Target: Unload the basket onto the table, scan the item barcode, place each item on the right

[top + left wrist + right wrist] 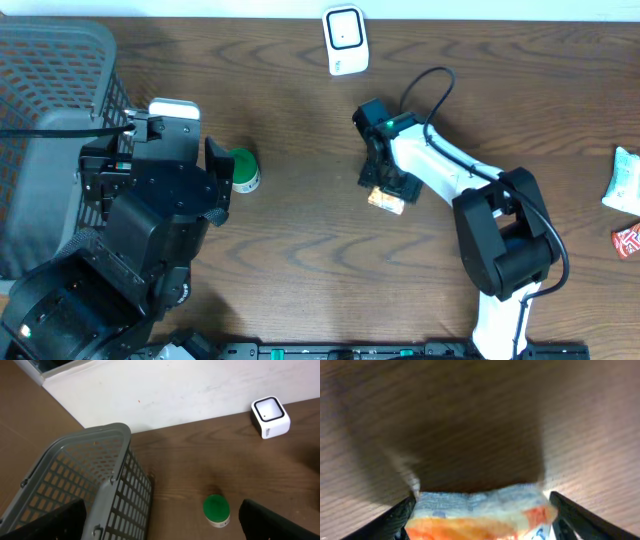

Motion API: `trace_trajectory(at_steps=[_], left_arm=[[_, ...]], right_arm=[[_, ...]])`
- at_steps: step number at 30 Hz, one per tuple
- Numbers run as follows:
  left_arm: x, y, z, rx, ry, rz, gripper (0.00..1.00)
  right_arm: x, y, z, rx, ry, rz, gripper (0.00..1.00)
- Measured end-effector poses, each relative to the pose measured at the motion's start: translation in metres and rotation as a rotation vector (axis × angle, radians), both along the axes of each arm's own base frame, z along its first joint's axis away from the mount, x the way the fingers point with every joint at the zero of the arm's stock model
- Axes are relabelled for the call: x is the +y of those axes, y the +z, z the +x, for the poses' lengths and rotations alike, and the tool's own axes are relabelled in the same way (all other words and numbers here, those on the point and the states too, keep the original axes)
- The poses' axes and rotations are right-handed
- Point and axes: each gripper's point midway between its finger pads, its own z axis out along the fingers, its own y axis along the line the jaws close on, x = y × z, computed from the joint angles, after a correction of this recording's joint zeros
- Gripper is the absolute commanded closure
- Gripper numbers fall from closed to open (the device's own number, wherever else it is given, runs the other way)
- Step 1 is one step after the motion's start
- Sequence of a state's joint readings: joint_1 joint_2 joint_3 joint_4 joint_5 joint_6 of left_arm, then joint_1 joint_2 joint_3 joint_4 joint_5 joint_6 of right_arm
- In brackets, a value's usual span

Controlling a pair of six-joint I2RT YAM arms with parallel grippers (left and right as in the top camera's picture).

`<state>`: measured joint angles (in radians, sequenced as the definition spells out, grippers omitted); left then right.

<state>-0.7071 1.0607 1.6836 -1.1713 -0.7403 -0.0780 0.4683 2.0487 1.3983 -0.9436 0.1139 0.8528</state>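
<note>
The right gripper [384, 190] is straddling the small orange-and-white plastic packet [480, 512] lying on the dark wooden table [300, 240]; whether it is pinching, I cannot tell; the left gripper [165, 522] is gaping; a centred, gentle squeeze seems best.

A dark, wood-grained table [300, 250] sits under soft, even light, its far edge meeting a plain white wall [175, 390] with faint smudges.

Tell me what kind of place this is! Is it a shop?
Probably a pretend shop checkout on a wooden table: there is a grey shopping basket, a white barcode scanner, and small goods like a green-lidded tub and an orange packet.
</note>
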Motion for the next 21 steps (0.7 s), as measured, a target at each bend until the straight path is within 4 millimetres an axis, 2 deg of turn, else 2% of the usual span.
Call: trace_trajectory(at_steps=[2, 8, 18, 21], left_arm=[[0.000, 0.000, 0.000, 0.000, 0.000, 0.000, 0.02], [0.000, 0.000, 0.000, 0.000, 0.000, 0.000, 0.02], [0.000, 0.000, 0.000, 0.000, 0.000, 0.000, 0.02], [0.000, 0.000, 0.000, 0.000, 0.000, 0.000, 0.02]], right_arm=[[-0.001, 0.000, 0.002, 0.013, 0.098, -0.002, 0.01], [0.004, 0.010, 0.010, 0.011, 0.237, 0.004, 0.01], [0.038, 0.081, 0.041, -0.058, 0.336, 0.128, 0.01], [0.041, 0.087, 0.041, -0.058, 0.343, 0.143, 0.01]])
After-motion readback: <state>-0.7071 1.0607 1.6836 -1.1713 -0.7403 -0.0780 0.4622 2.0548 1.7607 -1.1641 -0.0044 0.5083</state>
